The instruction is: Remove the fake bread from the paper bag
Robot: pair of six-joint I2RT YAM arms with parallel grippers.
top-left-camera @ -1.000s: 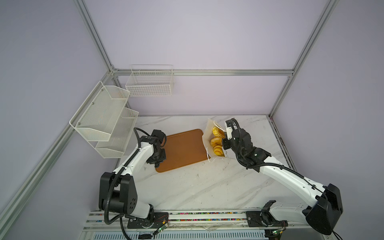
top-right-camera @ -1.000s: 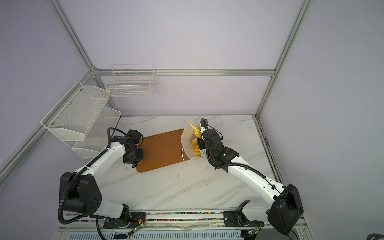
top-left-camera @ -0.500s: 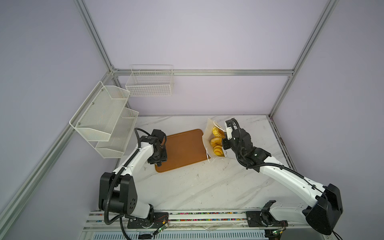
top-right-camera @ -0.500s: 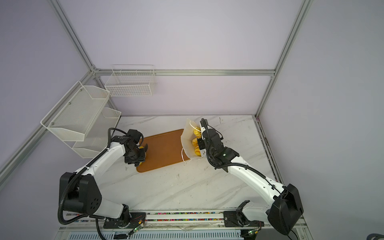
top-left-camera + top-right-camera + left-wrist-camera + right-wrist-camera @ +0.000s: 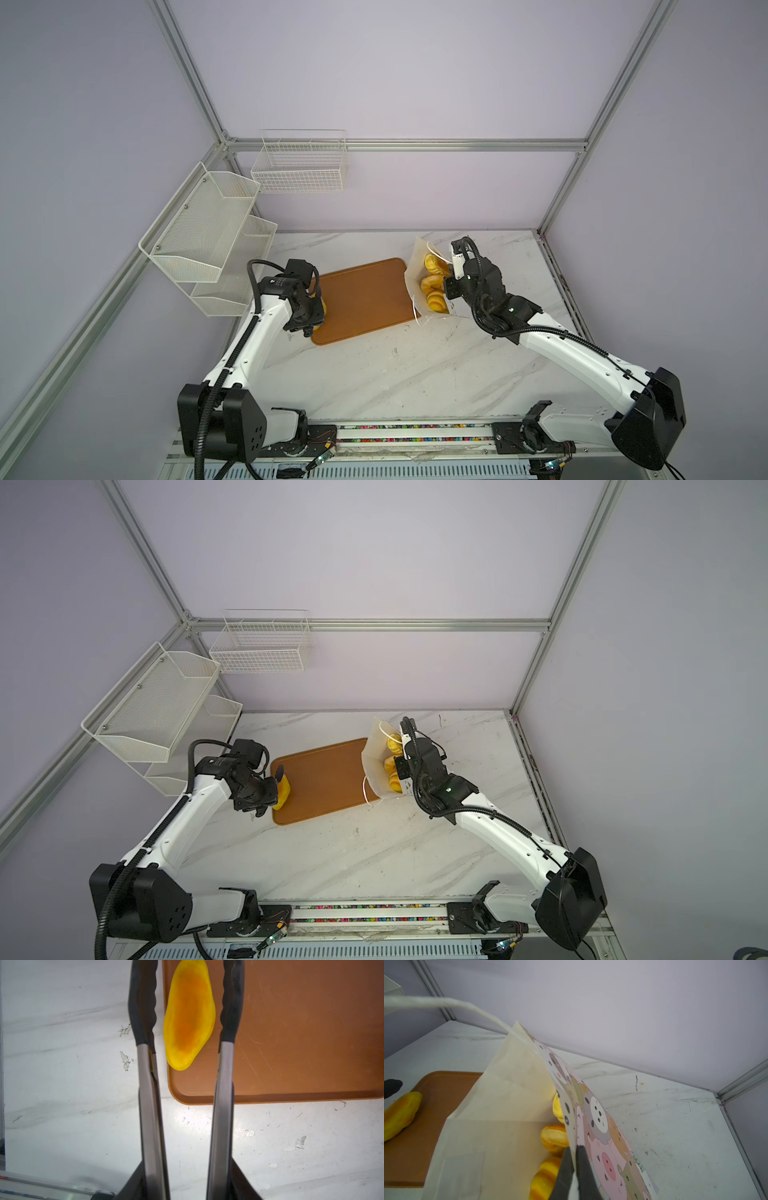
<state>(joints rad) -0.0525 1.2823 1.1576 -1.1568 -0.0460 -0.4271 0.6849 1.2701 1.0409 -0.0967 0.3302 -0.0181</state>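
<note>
On the far left, a white mesh shelf [image 5: 199,232] and a wire basket [image 5: 299,166] are hanging on the walls above the marble table [image 5: 415,374]. Just right of them, the left gripper [image 5: 188,991] is hovering over the left end of the brown tray [image 5: 365,299], its long metal fingers [image 5: 143,1012] with black ribbed tips standing apart and released. One long loaf [image 5: 189,1018] of the fake bread is lying between those tips on the tray floor, right by the tray's left rim. In the left wrist view a gap is showing on each side of the loaf, so neither tip is touching it. The same loaf is showing yellow beside the gripper in a top view [image 5: 284,793]. Further right, the paper bag [image 5: 602,1126] is sitting at the tray's right end with its mouth gaping upward. Its white inner wall is reaching over the tray's edge and a white cord handle [image 5: 446,1001] is arching off its rim. Three golden pieces of fake bread [image 5: 432,282] are lying inside it, well apart from the loaf on the tray. At the right, the right gripper [image 5: 575,1151] is clenching the bag's printed wall, one black finger inside and one outside, holding the mouth open
</note>
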